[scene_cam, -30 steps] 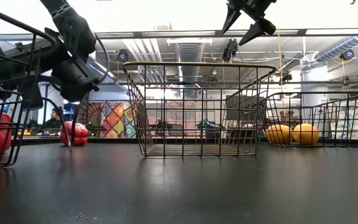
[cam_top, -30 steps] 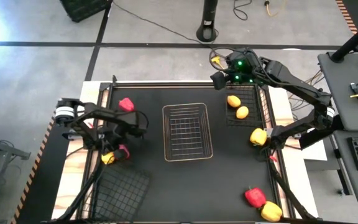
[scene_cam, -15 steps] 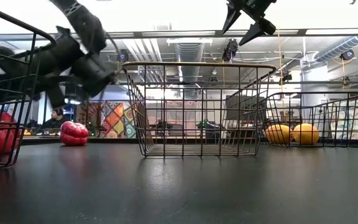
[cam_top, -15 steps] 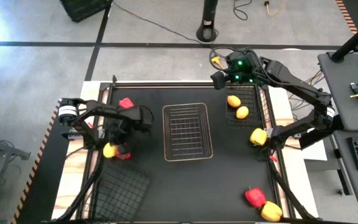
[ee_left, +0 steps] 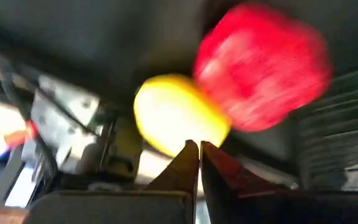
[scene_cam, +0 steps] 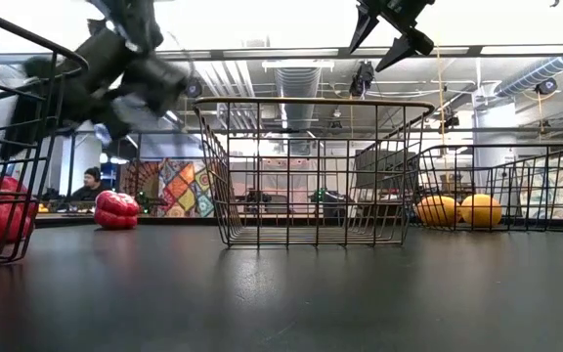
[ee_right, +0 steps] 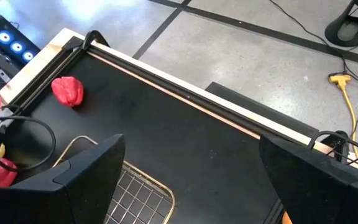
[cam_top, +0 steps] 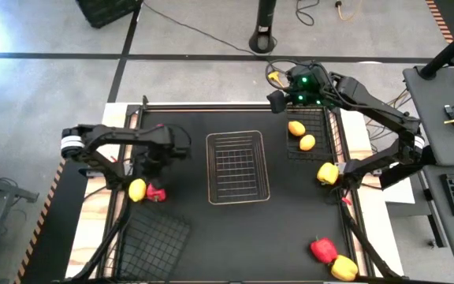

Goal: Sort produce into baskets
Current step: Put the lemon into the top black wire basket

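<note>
A yellow lemon (cam_top: pixel 137 190) and a red pepper (cam_top: pixel 156 193) lie side by side on the black table at the left; in the left wrist view they are the lemon (ee_left: pixel 176 115) and the pepper (ee_left: pixel 260 65). My left gripper (ee_left: pixel 199 149) is shut and hangs above them (cam_top: pixel 150 168), clear of both. My right gripper (ee_right: pixel 204 180) stands open, high over the far right (scene_cam: pixel 389 29). The pale wire basket (cam_top: pixel 237 167) sits mid-table. The black basket (cam_top: pixel 315 146) at the far right holds two lemons (cam_top: pixel 301 135).
Another black basket (cam_top: pixel 154 246) sits at the near left. A red pepper (ee_right: pixel 67 91) lies at the far left. A yellow pepper (cam_top: pixel 328 173) lies at the right edge. A red pepper (cam_top: pixel 323 249) and a yellow pepper (cam_top: pixel 344 268) lie at the near right.
My left gripper, shut throughout, has risen from just over the lemon and red pepper, drawn back toward the far edge and tipped. The lemon and pepper stay on the table and now show uncovered.
</note>
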